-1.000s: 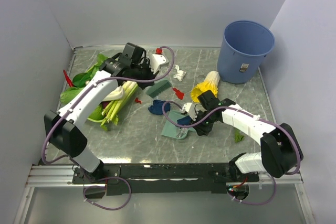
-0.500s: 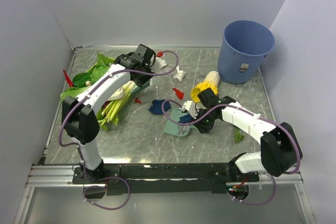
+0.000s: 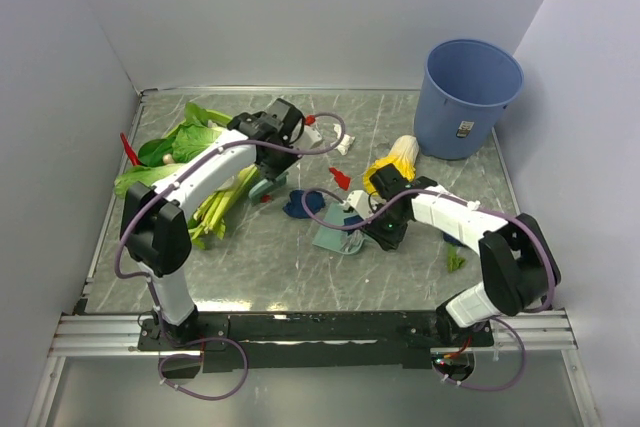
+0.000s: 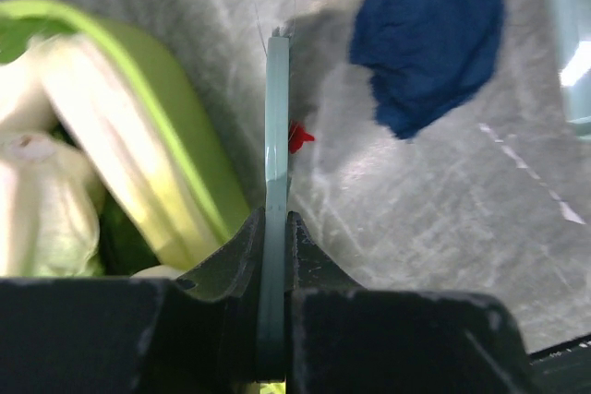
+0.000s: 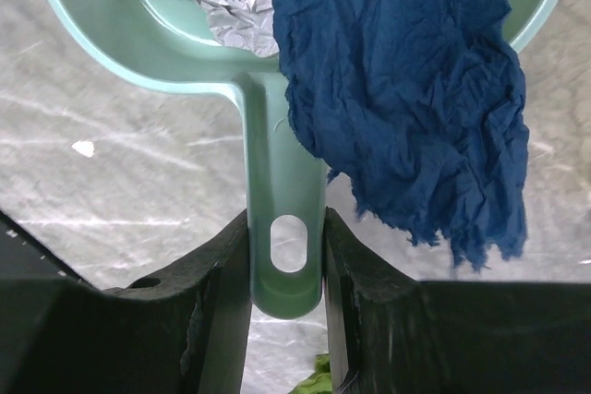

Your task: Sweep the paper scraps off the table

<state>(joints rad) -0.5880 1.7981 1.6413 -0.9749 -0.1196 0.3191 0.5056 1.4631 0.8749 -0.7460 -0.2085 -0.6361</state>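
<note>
Several crumpled paper scraps (image 3: 297, 204): dark blue, red, white; table (image 3: 260, 267) glossy grey-green.

Your marbled table (image 3: 250, 272) carries leafy greens (image 3: 170, 147) at left, a blue bucket (image 3: 470, 97) at far right. Paper scraps (image 3: 298, 205), a dustpan (image 3: 333, 240) and a yellow vegetable (image 3: 390, 162) lie mid-table.

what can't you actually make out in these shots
left wrist: the pale green brush sits edge-on in the left end effector, so its bristles don't show, and it covers part of a red scrap
right wrist: the dustpan has its mouth cut off by the top edge; the dark blue scrap hides whatever lies under it
top: the right arm overlaps the dustpan, and its contents are too small to count
</note>
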